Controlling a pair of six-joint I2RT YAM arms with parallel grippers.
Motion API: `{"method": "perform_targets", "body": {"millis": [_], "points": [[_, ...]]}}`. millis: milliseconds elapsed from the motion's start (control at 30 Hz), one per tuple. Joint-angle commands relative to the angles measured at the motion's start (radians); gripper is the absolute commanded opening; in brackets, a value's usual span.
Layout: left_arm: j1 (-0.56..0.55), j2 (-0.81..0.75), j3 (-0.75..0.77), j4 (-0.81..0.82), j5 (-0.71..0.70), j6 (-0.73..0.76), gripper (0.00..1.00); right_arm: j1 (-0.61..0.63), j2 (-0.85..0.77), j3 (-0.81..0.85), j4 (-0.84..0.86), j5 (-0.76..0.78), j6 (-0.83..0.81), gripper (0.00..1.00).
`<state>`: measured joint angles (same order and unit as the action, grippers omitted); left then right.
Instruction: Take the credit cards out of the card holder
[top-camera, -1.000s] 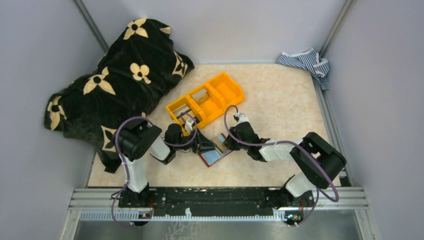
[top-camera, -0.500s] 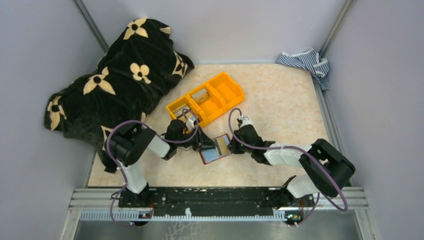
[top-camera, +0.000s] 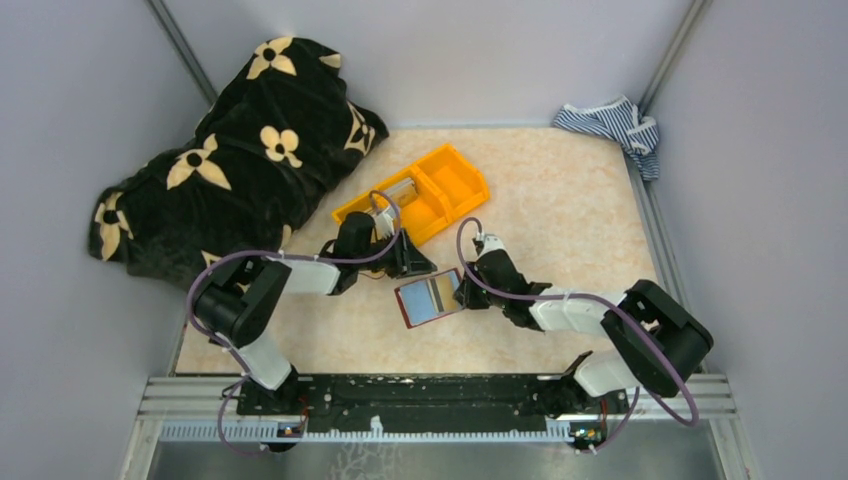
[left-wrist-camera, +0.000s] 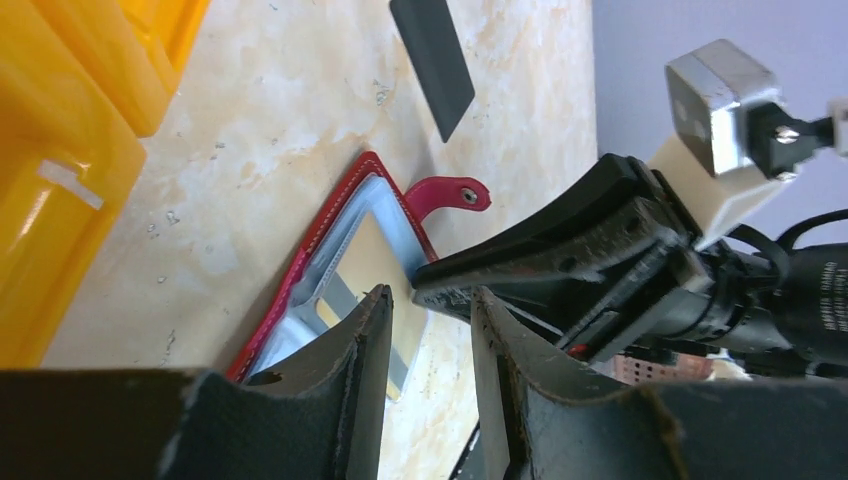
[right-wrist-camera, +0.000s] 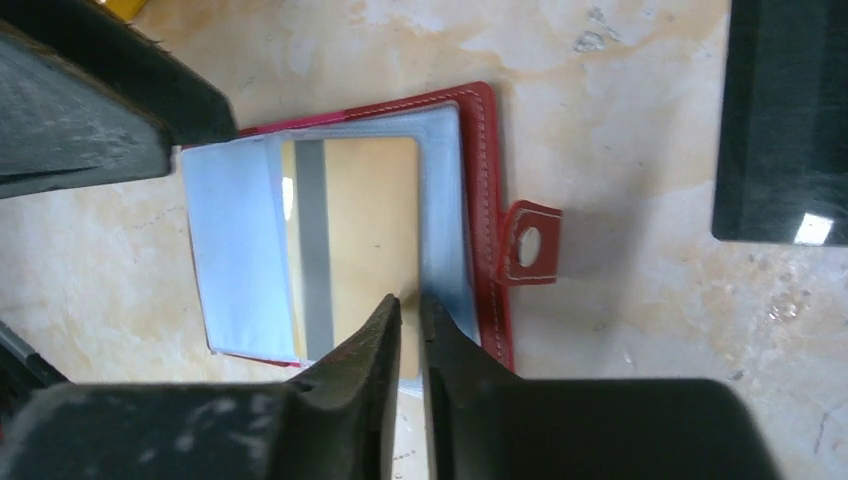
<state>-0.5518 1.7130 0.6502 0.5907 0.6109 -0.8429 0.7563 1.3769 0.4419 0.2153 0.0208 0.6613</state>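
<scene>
One card (right-wrist-camera: 365, 220) partly inside card holder (right-wrist-camera: 487, 200)

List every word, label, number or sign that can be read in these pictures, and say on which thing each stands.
No text here can be read.
White print on the right arm: too small and blurred to read.
On the orange bin, a pale sticker: nothing readable.
In the red wallet, the beige card: only a grey stripe, no print visible.
</scene>
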Motion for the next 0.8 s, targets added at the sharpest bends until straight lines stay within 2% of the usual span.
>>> {"method": "perform_targets", "body": {"millis": [0,100,167,467,767], "points": [[-0.009,-0.031,0.004,-0.145,-0.035,0.104,0.41,0.007,0.04,-0.016,-0.138,-0.047,-0.062,0.24],[-0.027,-0.037,-0.017,-0.167,-0.048,0.115,0.41,0.006,0.044,-0.004,-0.13,-0.068,-0.076,0.45],[-0.041,-0.039,-0.032,-0.171,-0.056,0.114,0.41,0.007,0.049,0.0,-0.128,-0.077,-0.082,0.49],[-0.082,-0.024,-0.07,-0.175,-0.093,0.111,0.41,0.007,0.074,0.005,-0.11,-0.118,-0.095,0.49],[-0.086,0.031,-0.034,-0.152,-0.088,0.108,0.41,0.007,0.078,-0.014,-0.035,-0.216,-0.101,0.49]]}}
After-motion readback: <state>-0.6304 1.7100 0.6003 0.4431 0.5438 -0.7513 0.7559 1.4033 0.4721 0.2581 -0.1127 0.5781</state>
